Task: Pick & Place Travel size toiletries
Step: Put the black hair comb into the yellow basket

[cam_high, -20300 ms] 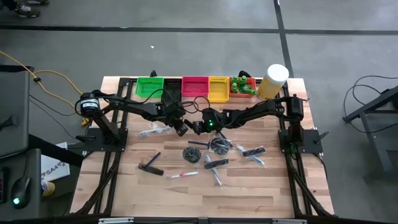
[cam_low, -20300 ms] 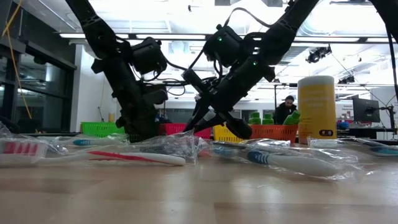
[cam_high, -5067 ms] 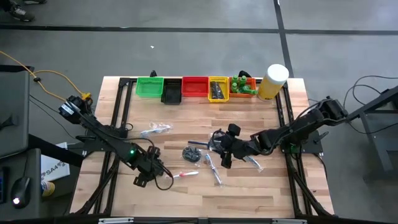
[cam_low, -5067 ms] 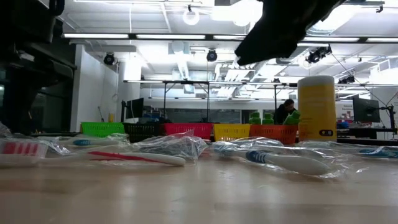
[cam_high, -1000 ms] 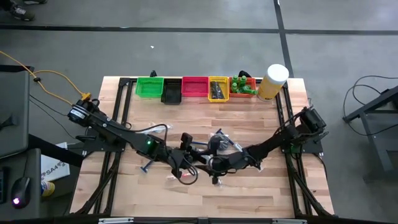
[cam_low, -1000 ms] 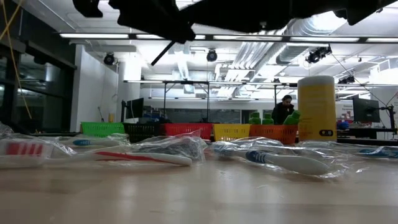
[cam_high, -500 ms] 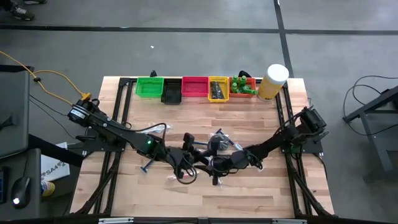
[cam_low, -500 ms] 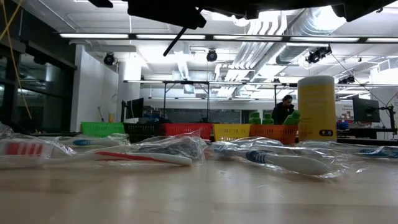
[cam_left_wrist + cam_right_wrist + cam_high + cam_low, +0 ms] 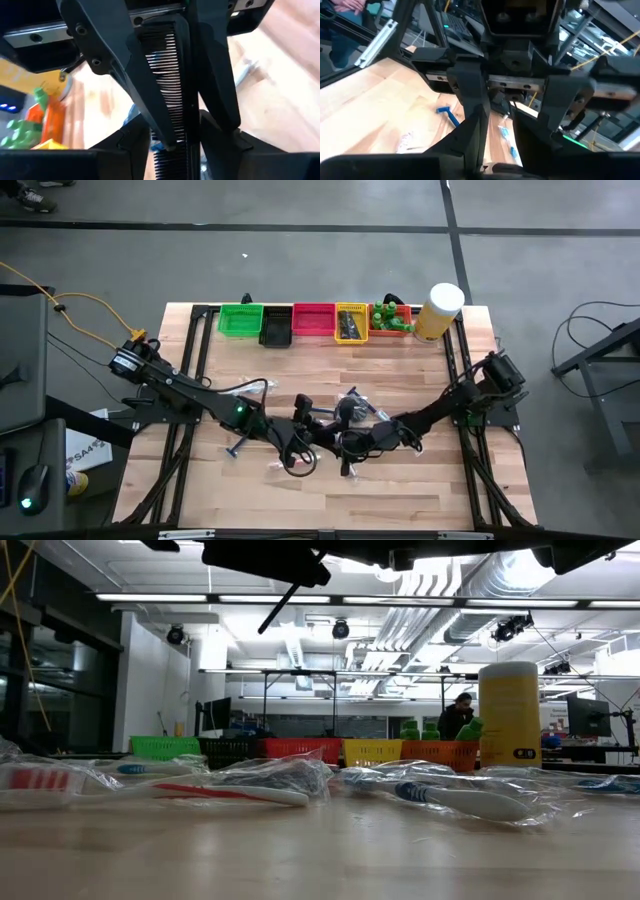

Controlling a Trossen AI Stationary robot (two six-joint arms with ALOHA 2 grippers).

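Left gripper [image 9: 172,145] opening around black comb [image 9: 167,95] mid-bench; right gripper [image 9: 495,145] fingers closed on comb's far end. Comb light, stiff, slick; grip spine.

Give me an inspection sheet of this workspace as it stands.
Surface: wooden table, no spills seen.
Job's things: black comb in the air between both grippers; wrapped toothbrushes loose mid-table; green bottles in orange bin.
Clutter: pale-yellow cylinder, back right corner.
Grippers: left gripper opens around the comb; right gripper holds it at centre.
Cables: yellow cable on floor, left.
Surroundings: person far behind bins.
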